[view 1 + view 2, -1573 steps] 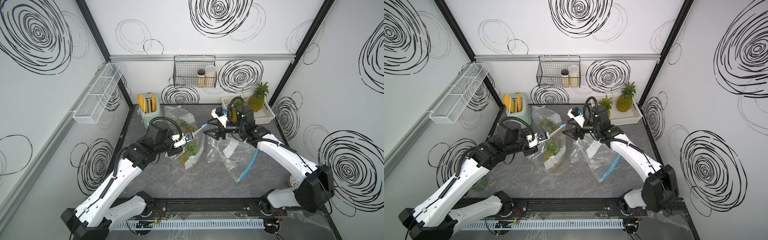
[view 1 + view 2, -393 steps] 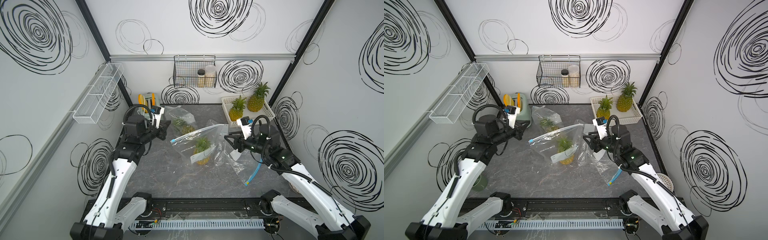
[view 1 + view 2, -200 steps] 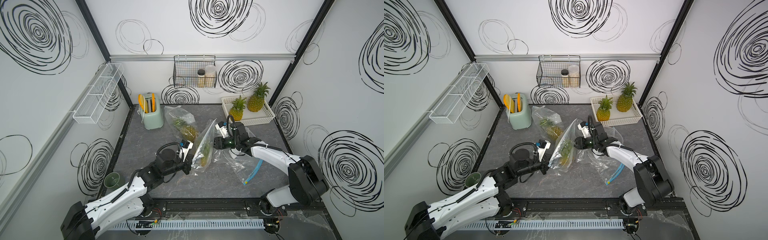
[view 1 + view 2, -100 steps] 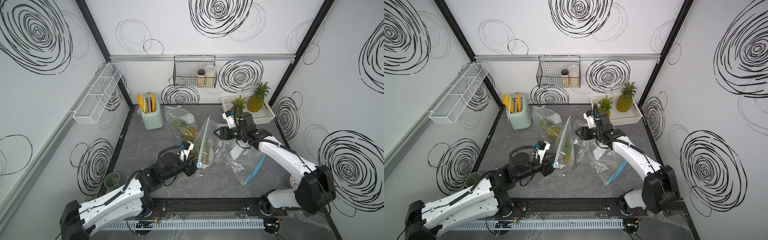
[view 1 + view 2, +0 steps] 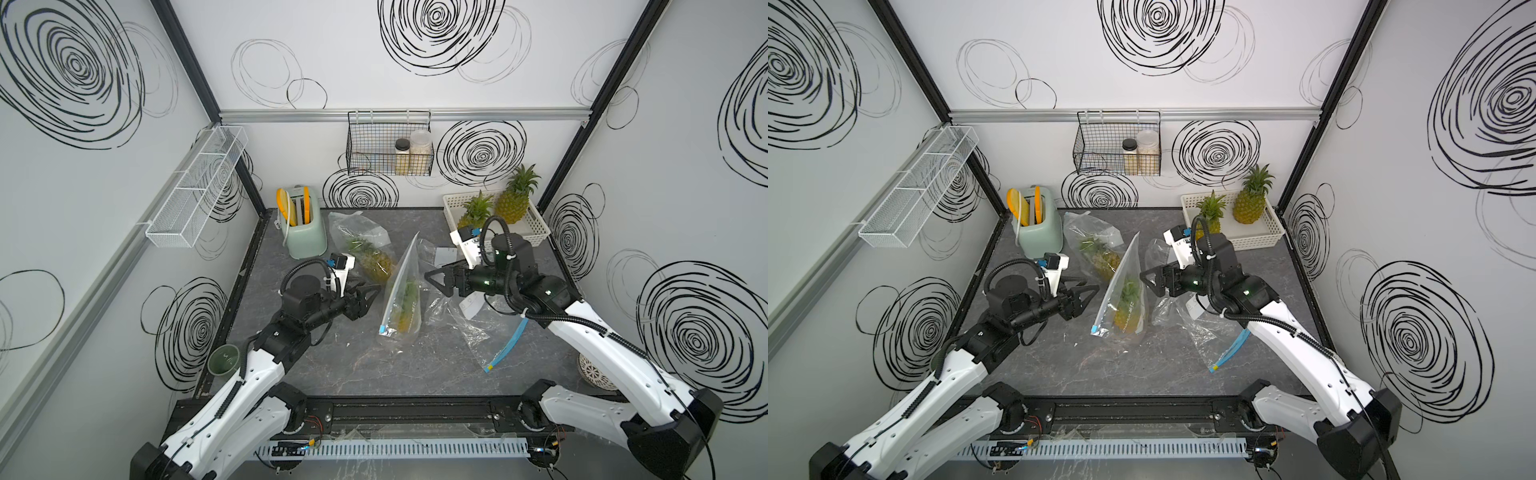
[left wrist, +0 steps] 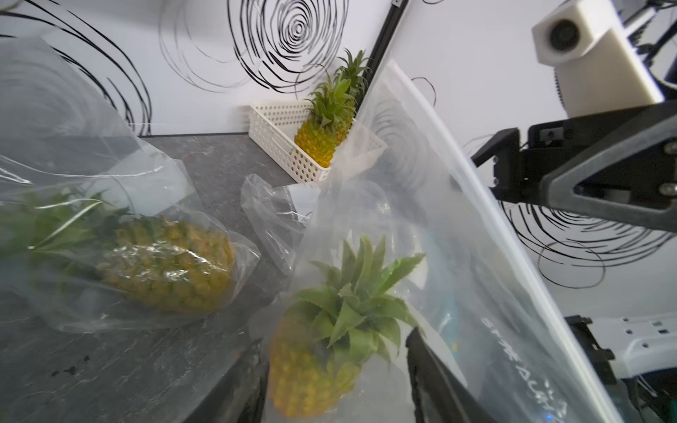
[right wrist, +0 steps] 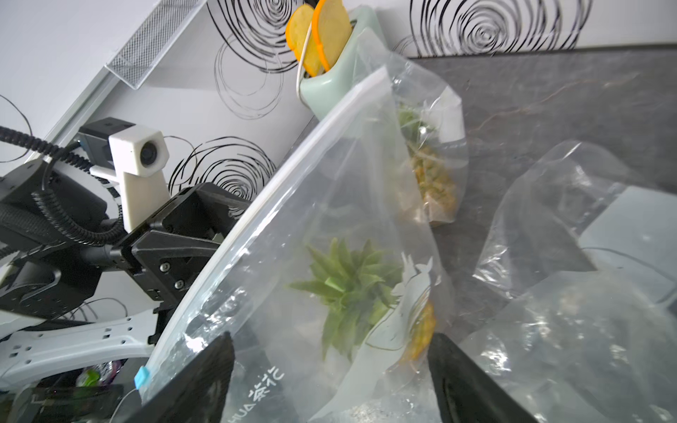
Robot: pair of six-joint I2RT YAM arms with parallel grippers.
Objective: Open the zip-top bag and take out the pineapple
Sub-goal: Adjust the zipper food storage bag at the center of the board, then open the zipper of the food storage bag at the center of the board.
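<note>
Progress looks slim from my seat: the pineapple (image 5: 404, 318) is inside the zip-top bag (image 5: 406, 286), so the main step is not done. The bag stands on edge on the bench (image 5: 374, 370), between my two arms, with the fruit low in it and its crown pointing up. The zip strip runs down at a slant to the blue slider (image 5: 382, 331), which sits at the low end, near the bench. In both top views the strip reads as one flat line, and I cannot tell whether the seal is parted along it; the mouth is certainly not spread.

My left end effector (image 5: 371, 297) is just beside the bag with its jaws apart and nothing between them. My right end effector (image 5: 435, 283) faces the bag from the other side, jaws wide, also empty. Neither one has hold of the plastic, so the bag stands by itself and could flop.

By my reckoning what is left is nearly everything: take a hold on the bag, open the mouth, reach in and lift the fruit clear. A second bagged pineapple (image 5: 374, 259) lies behind, and empty bags (image 5: 478, 336) lie to the right.
</note>
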